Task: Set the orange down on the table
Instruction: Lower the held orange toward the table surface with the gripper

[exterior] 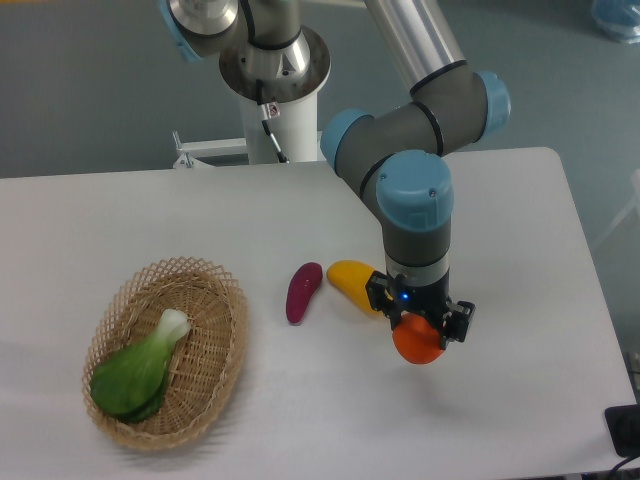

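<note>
Fruit filled the tool (420, 328): the orange (419, 342) sat clamped between its two black fingers, round and orange-red, bulging out below the fingertips. The arm (415, 190) came down from the upper part of the view, grey with pale blue joint caps, its wrist pointing straight at the worktop (520, 400). A small blue light glowed on the tool's body just above the orange. Whether the orange touched the white worktop or hung just over it could not be told from this view.

Just beside the tool, to the viewer's left, lay a yellow mango-shaped fruit (352, 283), partly hidden behind the tool at one end. A purple eggplant-shaped piece (303, 292) lay near it, further left, tilted and apart from the yellow one. Well apart, toward the left edge of the worktop, stood a woven wicker basket (205, 375) holding a leafy green vegetable (135, 372) with a pale stalk pointing up and to the right.

No brand, label or readable writing showed on the arm, the tool or any of the things.
</note>
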{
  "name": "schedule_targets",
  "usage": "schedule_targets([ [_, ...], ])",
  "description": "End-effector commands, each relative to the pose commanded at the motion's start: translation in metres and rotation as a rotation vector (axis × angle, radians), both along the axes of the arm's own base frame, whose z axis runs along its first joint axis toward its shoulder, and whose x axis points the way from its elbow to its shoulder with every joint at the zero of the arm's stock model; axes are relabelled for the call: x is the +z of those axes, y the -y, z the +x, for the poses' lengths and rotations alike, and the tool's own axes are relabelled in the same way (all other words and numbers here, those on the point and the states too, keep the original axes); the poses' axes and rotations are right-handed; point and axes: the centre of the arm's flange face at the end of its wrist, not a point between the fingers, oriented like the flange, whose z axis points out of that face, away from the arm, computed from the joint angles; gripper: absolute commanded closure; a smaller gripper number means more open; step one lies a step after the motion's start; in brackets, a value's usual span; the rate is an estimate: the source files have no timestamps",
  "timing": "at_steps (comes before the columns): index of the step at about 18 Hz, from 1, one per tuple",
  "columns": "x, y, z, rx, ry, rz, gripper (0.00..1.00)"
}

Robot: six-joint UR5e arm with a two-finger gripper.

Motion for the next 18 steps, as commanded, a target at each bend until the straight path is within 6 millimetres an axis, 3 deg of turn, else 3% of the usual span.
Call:
schedule_targets([
  [6,-0.002,0.0,0.001,0.001,-0.011,-0.024,0.47],
  [11,-0.026,0.0,0.006,0.008,0.017,-0.051,0.47],
  [18,-0.054,-0.016,0.016,0.029,0.044,-0.062,0.47],
])
